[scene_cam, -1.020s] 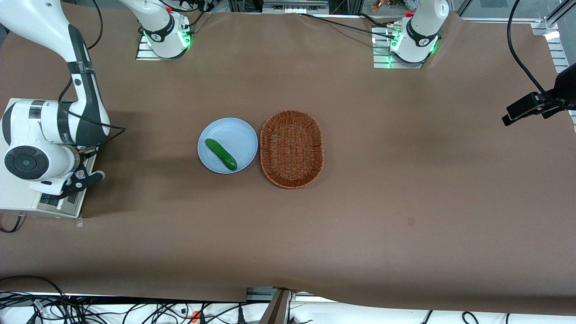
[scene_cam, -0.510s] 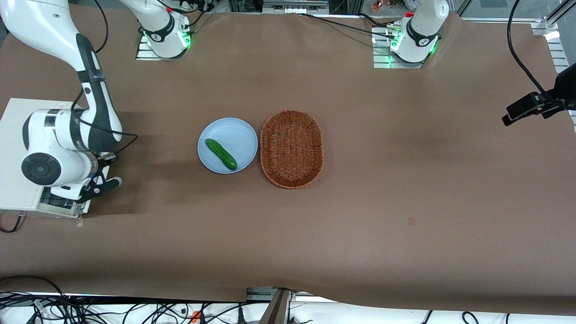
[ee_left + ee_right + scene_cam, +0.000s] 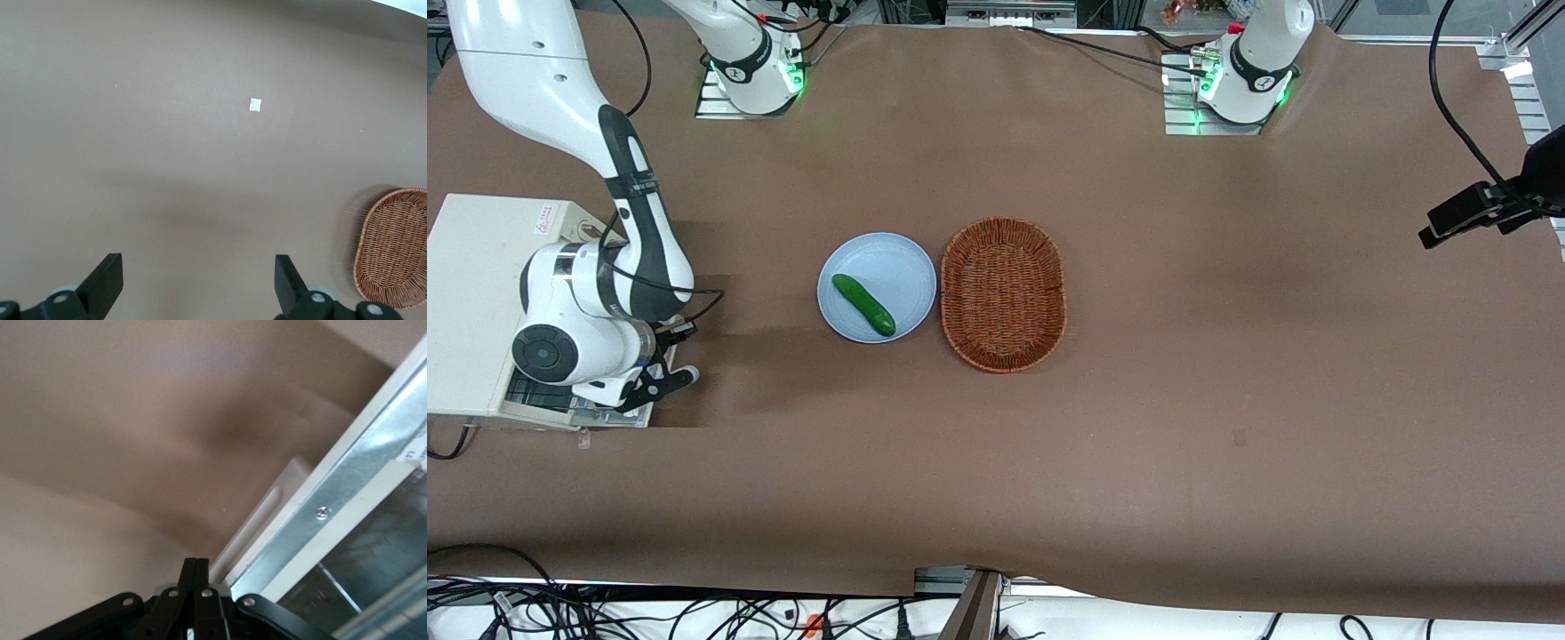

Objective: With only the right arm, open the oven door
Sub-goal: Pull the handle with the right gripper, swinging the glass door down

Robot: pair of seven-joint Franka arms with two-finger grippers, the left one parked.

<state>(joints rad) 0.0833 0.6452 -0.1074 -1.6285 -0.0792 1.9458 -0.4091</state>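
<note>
The bench (image 3: 1138, 444) is covered edge to edge in brown cloth. At the working arm's end of it stands the cream-white toaster oven (image 3: 471, 293), cut off by the frame edge so that only its top and part of its front show. The right arm (image 3: 578, 293) bends down over the oven's front, and its bulky wrist and round dark joint cap hide most of what lies below.

The oven door (image 3: 560, 404) is swung down and out from the oven's front. From the front view only a strip of its frame and dark grille-like interior peeks out under the wrist. The right wrist view shows the door (image 3: 360, 520) close up: a bright metal frame with one screw, a dark glass pane, and a pale bar along the edge that is probably the handle.

The end effector (image 3: 660, 380) sits at the door's outer edge, low over the bench. In the right wrist view its fingers (image 3: 195, 587) are pressed together, closed; whether anything is pinched between them is hidden.

Near mid-bench lie an oval wicker basket (image 3: 1003, 294) and, just beside it, a pale blue plate (image 3: 889, 262) carrying a cucumber (image 3: 863, 304).
</note>
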